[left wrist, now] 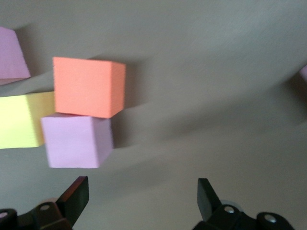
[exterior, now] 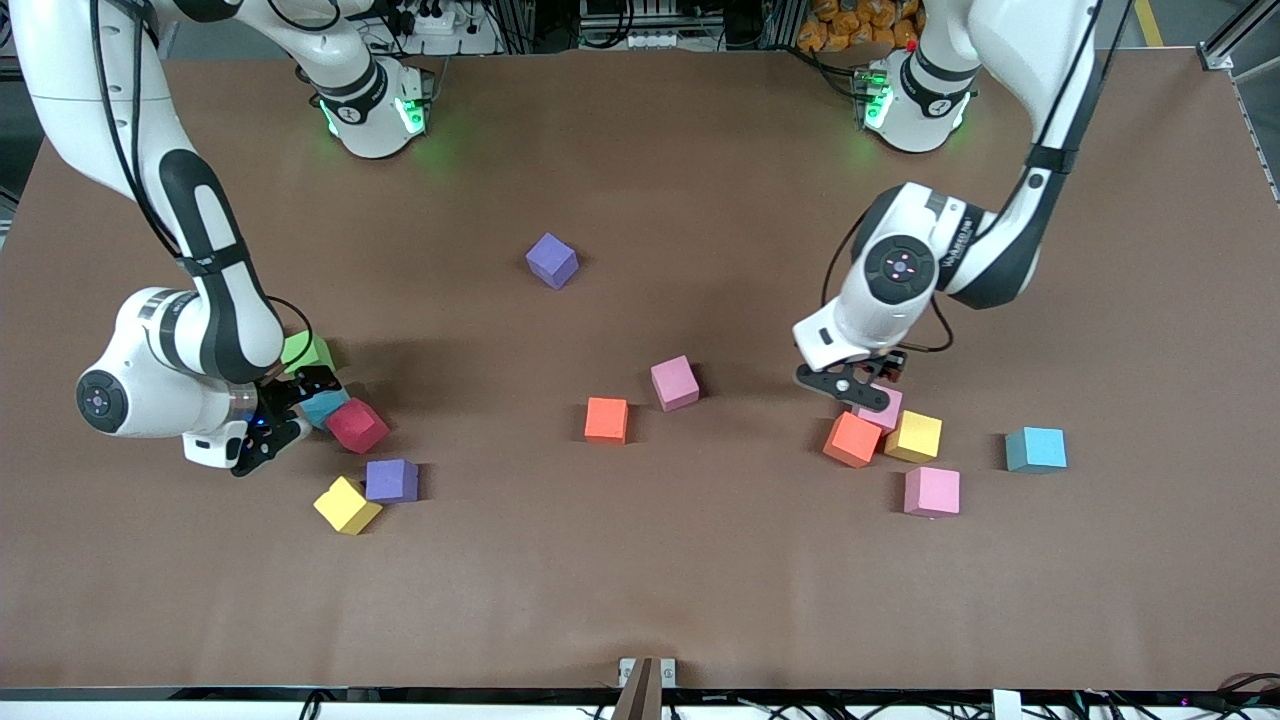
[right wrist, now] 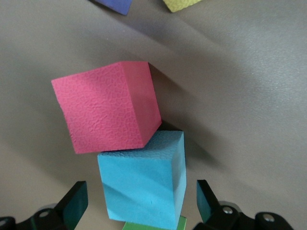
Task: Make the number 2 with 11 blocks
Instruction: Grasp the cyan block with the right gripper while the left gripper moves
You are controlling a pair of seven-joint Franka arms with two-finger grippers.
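From the front, the blocks lie scattered on the table (exterior: pixel 640 600), no 2 yet. The right gripper (exterior: pixel 290 415) sits low at a blue block (exterior: pixel 322 408) beside a red block (exterior: pixel 357 425). The left gripper (exterior: pixel 862 385) hangs over a pink block (exterior: pixel 884 407).

Left wrist: fingers (left wrist: pixel 76 194) wide, holding nothing; pink sits off to one side, so slide over first.

Right wrist: fingers (right wrist: pixel 74 203) wide around blue, probably not squeezing. Red touches it, so lift straight up.

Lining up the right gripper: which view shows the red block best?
Right wrist view: the red block fills it, touching the blue block between the open right gripper fingers. Front view shows it small; left wrist view misses it.
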